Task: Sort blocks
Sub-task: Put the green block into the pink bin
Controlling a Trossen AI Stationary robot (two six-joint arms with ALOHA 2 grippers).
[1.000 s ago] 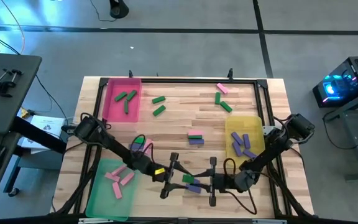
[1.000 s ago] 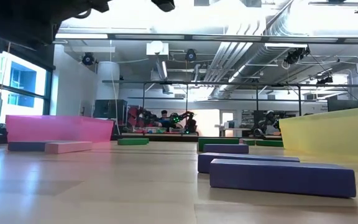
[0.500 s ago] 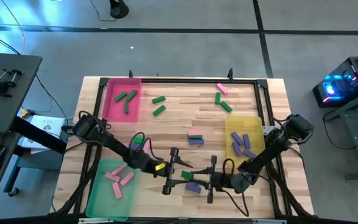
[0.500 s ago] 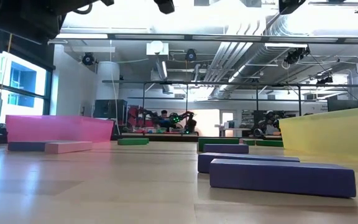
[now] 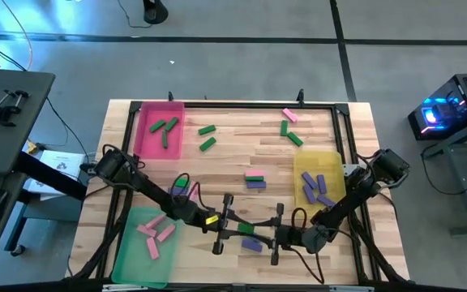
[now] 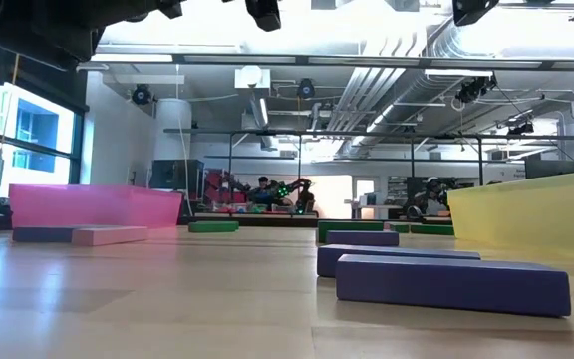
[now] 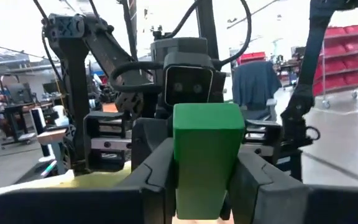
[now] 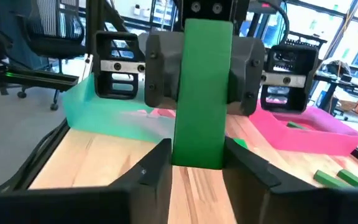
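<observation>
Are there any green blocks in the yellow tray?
No, the yellow tray holds only purple blocks; green ones lie in the pink tray.

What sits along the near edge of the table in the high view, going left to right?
Green tray holding pink blocks → left gripper → green block between the two grippers → right gripper.

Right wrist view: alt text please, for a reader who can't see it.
A green block stands on end between the right gripper below and the left gripper facing it, whose fingers clamp its upper part. Behind lie a teal tray and a pink tray on the wooden table.
</observation>
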